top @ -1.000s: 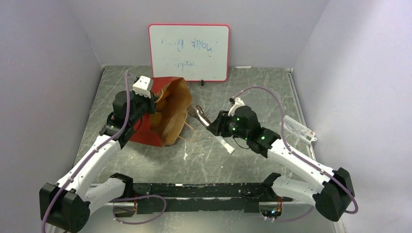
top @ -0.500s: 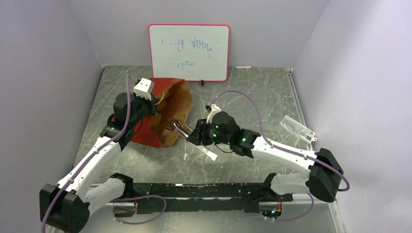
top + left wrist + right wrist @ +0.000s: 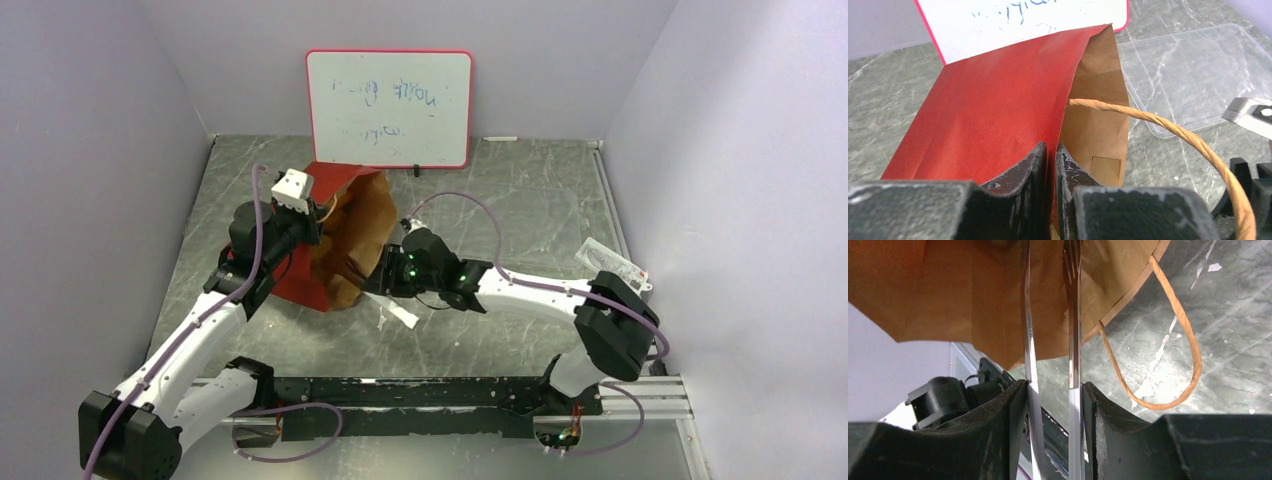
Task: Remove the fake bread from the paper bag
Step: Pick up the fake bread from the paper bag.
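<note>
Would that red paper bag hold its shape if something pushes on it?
Probably not: the red paper bag looks thin and creased, so likely floppy. Seemingly light, hence perhaps the left end effector pinching its wall.

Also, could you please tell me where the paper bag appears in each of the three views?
Top external: the paper bag sits left of centre, below the whiteboard, mouth facing right.
Left wrist: the paper bag fills the centre, its red wall pinched by the left end effector.
Right wrist: the paper bag spans the top, brown side showing, behind the metal tongs.
Shared landmark: the grey marbled table.
</note>
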`<state>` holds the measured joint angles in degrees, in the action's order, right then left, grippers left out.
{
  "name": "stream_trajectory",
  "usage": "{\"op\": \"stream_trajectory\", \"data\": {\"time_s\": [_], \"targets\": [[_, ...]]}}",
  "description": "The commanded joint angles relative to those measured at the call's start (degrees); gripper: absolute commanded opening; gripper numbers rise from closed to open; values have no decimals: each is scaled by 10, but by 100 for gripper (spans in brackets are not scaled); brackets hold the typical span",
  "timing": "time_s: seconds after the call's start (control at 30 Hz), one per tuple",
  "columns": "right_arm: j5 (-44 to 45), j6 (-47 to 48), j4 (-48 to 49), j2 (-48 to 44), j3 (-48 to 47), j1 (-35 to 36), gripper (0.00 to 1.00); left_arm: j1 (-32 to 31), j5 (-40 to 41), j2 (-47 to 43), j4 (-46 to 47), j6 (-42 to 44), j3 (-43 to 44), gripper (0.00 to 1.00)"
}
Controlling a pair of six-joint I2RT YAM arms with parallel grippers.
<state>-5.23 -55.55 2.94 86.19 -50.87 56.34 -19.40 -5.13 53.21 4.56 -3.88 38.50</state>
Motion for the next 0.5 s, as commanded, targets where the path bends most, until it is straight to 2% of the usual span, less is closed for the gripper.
{"op": "stream_trajectory", "data": {"time_s": [0.0,0.17,0.47], "targets": [[-4,-50,36,21,-32,3,42,-4,-15,-15,37,-17,-9,7],[3,-81,33,50,-50,3,41,-4,-18,-22,41,-25,-13,7],[3,-89,-39,106,-129,3,41,-8,-8,-33,42,-28,-17,7]]}}
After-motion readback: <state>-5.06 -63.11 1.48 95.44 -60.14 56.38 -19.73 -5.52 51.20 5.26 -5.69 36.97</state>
